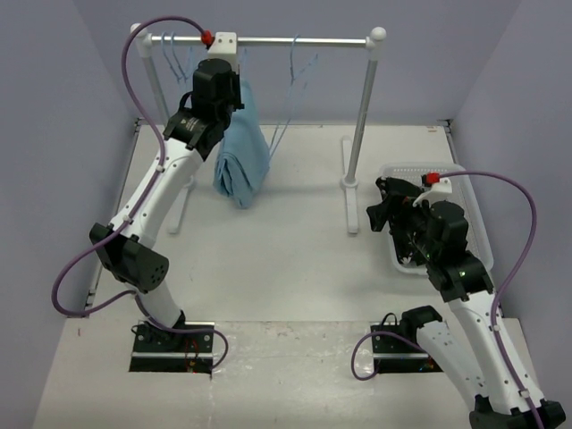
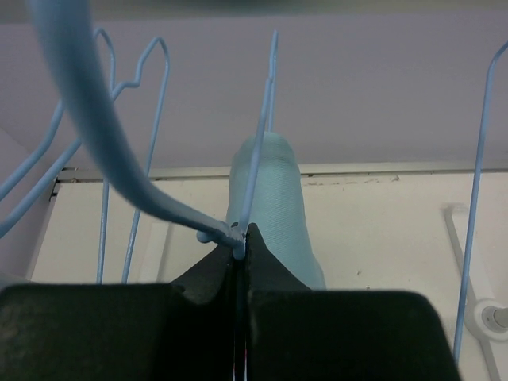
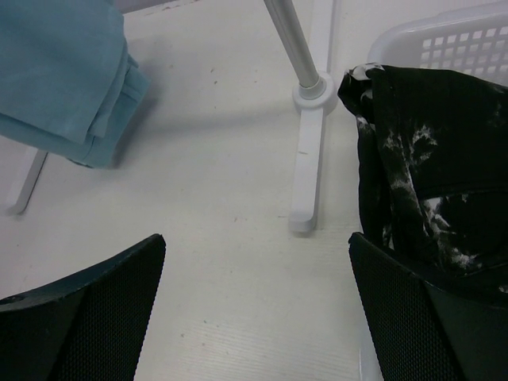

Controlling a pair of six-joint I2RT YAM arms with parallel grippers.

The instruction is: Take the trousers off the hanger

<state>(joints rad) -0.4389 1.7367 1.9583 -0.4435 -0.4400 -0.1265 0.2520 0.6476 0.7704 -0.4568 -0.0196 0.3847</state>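
On my top feed I count one clothes rack (image 1: pixel 304 40) standing on the bench (image 1: pixel 286 259), and one pair of sky-blue trousers (image 1: pixel 243 156) hanging folded from its rail, left of centre in the frame, with the lower end close to the bench. The trousers hang over one pale-blue wire hanger (image 2: pixel 83 95). In the left wrist feed its wire runs from the upper left of the frame down to my left gripper (image 2: pixel 240 238). That gripper is closed tight on the hanger wire, with the two black fingertips pressed together around it, and the trousers hang just behind them in mid-frame.

There are more empty hangers on the rail: one cluster at the upper left of the top feed (image 1: pixel 177 52) and one hanger right of the trousers (image 1: pixel 302 67). I make out at least two in the cluster, but the thin wires overlap too much for a firm count.

There is one container, a white plastic mesh basket (image 3: pixel 468 40), at the right of the bench. It holds one black garment (image 3: pixel 429 159) flecked with white, which spills over the near rim.

My right gripper (image 3: pixel 255 270) hovers by the basket with its fingers spread wide, holding nothing. The rack's right foot and the trousers' lower fold show beyond it.
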